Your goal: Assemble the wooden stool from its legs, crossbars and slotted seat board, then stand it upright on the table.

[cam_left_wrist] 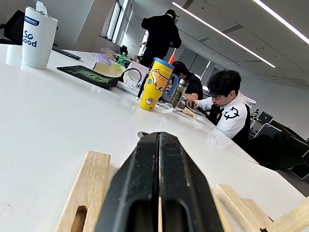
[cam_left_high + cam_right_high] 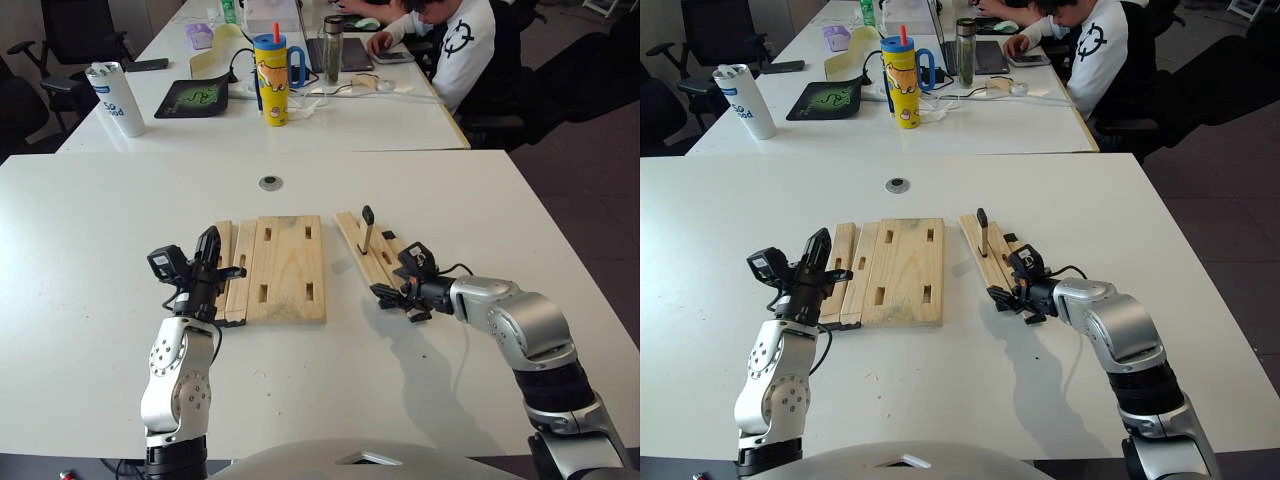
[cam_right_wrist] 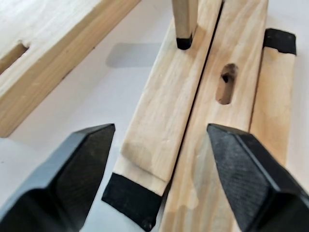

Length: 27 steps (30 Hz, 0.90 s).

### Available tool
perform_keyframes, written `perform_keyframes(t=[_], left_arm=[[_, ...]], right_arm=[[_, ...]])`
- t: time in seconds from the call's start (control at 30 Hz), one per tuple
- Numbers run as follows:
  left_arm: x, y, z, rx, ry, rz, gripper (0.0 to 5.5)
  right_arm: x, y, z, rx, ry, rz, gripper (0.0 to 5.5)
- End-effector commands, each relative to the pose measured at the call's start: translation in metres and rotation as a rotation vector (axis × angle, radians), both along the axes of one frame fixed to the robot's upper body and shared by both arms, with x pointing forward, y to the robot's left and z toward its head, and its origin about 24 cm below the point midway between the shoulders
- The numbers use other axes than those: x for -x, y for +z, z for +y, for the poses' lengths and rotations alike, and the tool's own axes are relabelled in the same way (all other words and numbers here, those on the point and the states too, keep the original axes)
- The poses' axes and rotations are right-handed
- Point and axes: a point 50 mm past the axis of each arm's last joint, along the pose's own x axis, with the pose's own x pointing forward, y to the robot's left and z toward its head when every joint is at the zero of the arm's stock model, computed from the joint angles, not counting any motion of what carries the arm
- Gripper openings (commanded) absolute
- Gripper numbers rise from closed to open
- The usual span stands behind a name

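While right gripper (image 3: 160,130) gapes, yellow cup (image 2: 271,82) holds straw (image 2: 276,32).

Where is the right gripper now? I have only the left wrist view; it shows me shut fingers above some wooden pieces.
Observer: The right gripper is at the near end of the wooden legs lying right of the seat board.
Operator: Are its fingers open or shut?
Observer: Open. In the right wrist view its fingers stand on either side of one leg's black-capped end.
Operator: Is something already fitted there?
Observer: One short stick stands upright on those legs; whether it sits in a slot, I cannot tell.
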Motion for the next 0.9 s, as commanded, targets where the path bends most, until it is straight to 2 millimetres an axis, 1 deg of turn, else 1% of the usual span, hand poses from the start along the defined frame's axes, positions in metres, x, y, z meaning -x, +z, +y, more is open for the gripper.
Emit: perform_keyframes(t=[0.03,0.17,0.33,0.4,0.6,0.73,0.8,0.9], left_arm=[[-0.001,0.001,-0.001,-0.001,0.003,-0.005,0.00],[-0.001,0.001,-0.002,0.001,0.001,-0.008,0.00],[-0.001,0.001,-0.003,0.009,0.012,-0.011,0.00],[-0.001,0.001,-0.004,0.012,0.012,-0.013,0.00],[-0.006,0.002,-0.006,0.014,0.002,-0.021,0.00],[-0.007,0.002,-0.006,0.015,-0.002,-0.023,0.00],[-0.007,0.001,-0.007,0.016,-0.003,-0.023,0.00],[-0.007,0.001,-0.008,0.016,-0.009,-0.022,0.00]], right_arm=[[-0.001,-0.007,0.011,0.034,0.045,-0.002,3.55],[0.002,-0.001,0.016,0.042,0.122,-0.040,3.55],[-0.002,-0.007,0.006,0.058,0.071,0.020,3.55],[-0.003,-0.008,0.006,0.068,0.073,0.020,3.55],[-0.013,-0.012,0.020,0.055,0.055,0.031,3.55],[-0.023,-0.015,0.020,0.086,0.017,-0.004,3.55],[-0.026,-0.019,0.020,0.095,0.004,-0.007,3.27],[-0.027,-0.026,0.018,0.089,-0.036,0.017,2.70]])
